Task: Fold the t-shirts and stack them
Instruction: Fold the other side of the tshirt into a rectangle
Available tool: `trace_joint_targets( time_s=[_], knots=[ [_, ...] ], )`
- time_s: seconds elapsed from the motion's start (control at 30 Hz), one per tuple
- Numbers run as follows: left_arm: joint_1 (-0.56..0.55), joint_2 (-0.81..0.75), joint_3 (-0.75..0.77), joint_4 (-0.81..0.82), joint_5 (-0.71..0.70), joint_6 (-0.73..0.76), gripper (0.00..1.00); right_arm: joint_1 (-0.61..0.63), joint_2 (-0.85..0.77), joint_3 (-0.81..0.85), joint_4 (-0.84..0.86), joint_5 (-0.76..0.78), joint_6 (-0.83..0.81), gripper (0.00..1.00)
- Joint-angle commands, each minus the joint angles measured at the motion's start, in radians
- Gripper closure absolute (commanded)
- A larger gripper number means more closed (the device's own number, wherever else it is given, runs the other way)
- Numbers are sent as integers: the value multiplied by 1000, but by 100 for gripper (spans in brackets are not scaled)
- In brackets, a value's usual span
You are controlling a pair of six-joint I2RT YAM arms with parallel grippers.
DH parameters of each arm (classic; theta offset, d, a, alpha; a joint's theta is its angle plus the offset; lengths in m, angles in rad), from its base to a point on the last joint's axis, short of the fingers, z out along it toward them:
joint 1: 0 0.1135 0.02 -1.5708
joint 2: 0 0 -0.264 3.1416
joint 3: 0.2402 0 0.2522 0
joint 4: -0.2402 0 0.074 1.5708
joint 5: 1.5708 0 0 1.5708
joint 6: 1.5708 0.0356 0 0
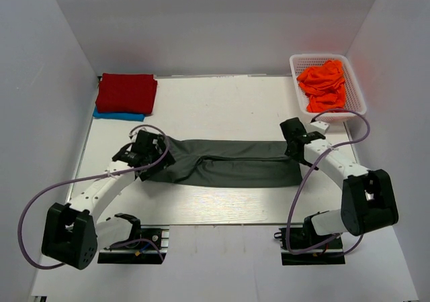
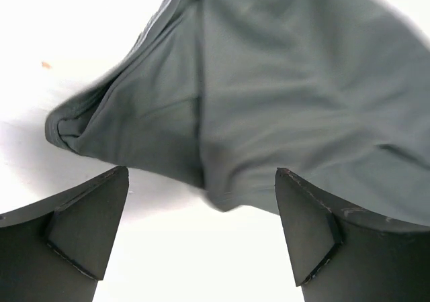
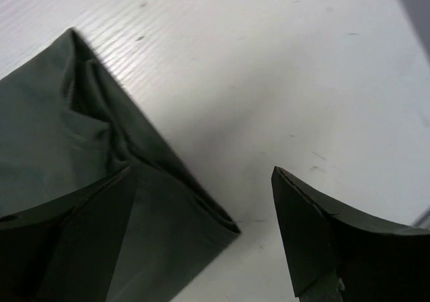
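Note:
The dark charcoal-grey t-shirt (image 1: 228,162) lies folded into a long strip across the middle of the table. My left gripper (image 1: 149,151) is open at its left end. In the left wrist view the rumpled cloth (image 2: 282,94) lies just ahead of the open gripper (image 2: 201,173), with bare table between the fingers. My right gripper (image 1: 294,141) is open over the strip's right end. In the right wrist view the gripper (image 3: 205,171) has the shirt's corner (image 3: 168,215) between its jaws, not pinched. The folded red shirt (image 1: 126,92) lies on the blue one (image 1: 115,115) at the back left.
A white lattice basket (image 1: 355,80) at the back right holds bright orange shirts (image 1: 324,84). White walls enclose the table on three sides. Both arms' cables loop out at the table's left and right sides.

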Motion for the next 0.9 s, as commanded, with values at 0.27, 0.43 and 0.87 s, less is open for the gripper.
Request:
trace_joint_targets(
  time_s=[0.27,0.43,0.87],
  knots=[
    [-2,208,350,-21,72,72,0,2,-101,73,256,-359,-318,10],
    [-12,366,341,111,189,93,0,17,8,113,381,-589,-393,10],
    [13,586,252,117,209,44,0,4,151,76,-89,-11,-4,10]
  ],
)
